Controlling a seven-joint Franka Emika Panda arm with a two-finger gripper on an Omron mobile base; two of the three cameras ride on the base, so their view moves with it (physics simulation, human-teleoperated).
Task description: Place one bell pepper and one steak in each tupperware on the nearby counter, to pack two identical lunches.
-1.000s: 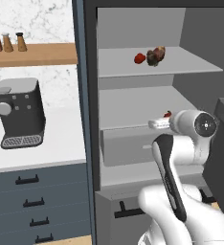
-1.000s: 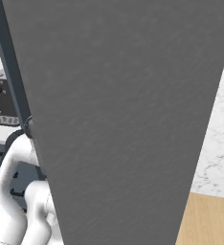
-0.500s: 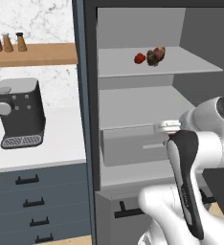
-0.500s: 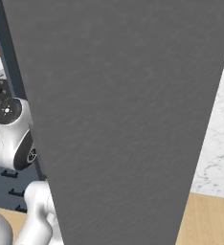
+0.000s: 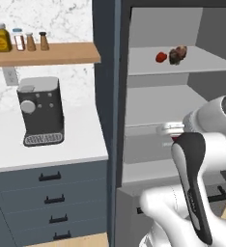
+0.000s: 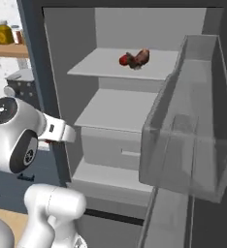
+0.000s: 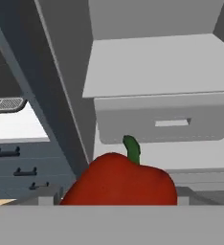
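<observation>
My gripper [image 7: 116, 197] is shut on a glossy red bell pepper [image 7: 121, 179] with a green stem, held in front of the open fridge. The hand [image 5: 172, 130] sits level with the drawer, and a bit of red shows under it [image 6: 48, 141]. A second bell pepper [image 5: 161, 57] [image 6: 124, 60] lies on the upper fridge shelf, touching or close beside the brown mottled steak [image 5: 178, 54] [image 6: 141, 56]. The white counter [image 5: 81, 142] runs left of the fridge. The tupperware is out of view.
A black coffee machine [image 5: 40, 111] stands on the counter under a wooden shelf of jars [image 5: 18, 41]. The fridge's dark side wall [image 5: 107, 120] separates counter and fridge. The open fridge door with its clear bin [image 6: 193, 145] stands at the right.
Both base views have shifted, so the base has moved; the right base view now looks past the door into the fridge. The arm sits about where it just was in the left base view, pepper still held.
</observation>
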